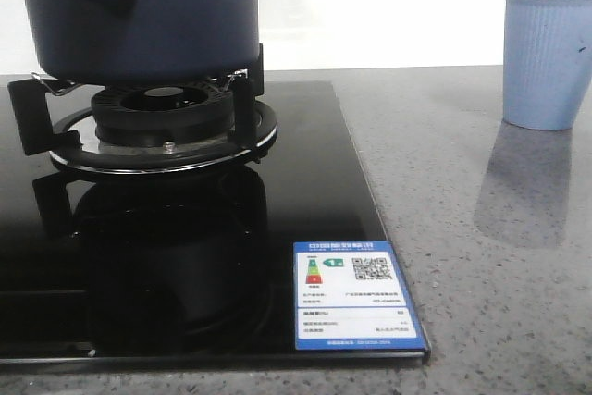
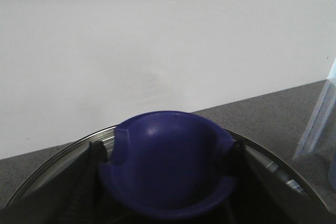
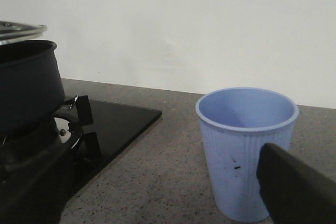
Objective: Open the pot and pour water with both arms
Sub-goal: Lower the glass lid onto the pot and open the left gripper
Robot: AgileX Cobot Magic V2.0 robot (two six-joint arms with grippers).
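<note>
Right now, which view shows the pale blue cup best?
The right wrist view: the cup is whole and close, with its open mouth and ribbed wall plain, and only a dark tool tip covers its lower corner. The front view cuts it off at the frame's edge. The left wrist view shows nothing surely it.

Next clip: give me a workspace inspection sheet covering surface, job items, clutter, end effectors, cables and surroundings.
Surface: grey speckled countertop with a black glass hob set into it.
Job's things: navy pot sits on the burner; glass lid raised clear of the pot; pale blue ribbed cup upright, off the hob.
Clutter: energy label on the hob corner.
End effectors: left end effector closed around the blue lid knob; right end effector, one finger beside the cup, state unclear.
Cables: nothing seen.
Surroundings: plain white wall.
</note>
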